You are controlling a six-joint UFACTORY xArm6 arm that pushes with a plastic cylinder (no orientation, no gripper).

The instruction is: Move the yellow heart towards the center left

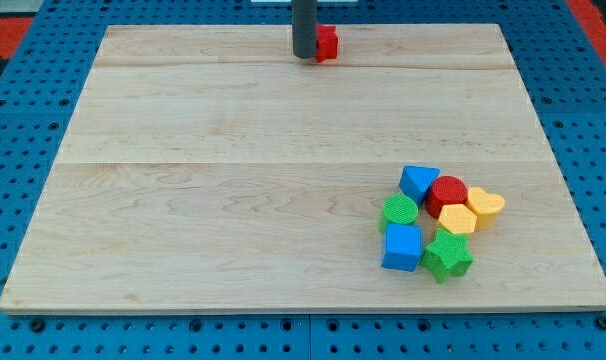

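Note:
The yellow heart [486, 206] lies at the right edge of a cluster of blocks in the board's lower right. It touches a red cylinder [447, 192] on its left and a yellow hexagon [456, 220] below it. My tip [304, 56] is at the view's top, just left of centre, far from the heart. It stands right against a red block [327, 43], whose shape I cannot make out.
The cluster also holds a blue triangle [418, 180], a green cylinder [400, 211], a blue cube [402, 247] and a green star [447, 256]. The wooden board [233, 180] sits on a blue pegboard surface.

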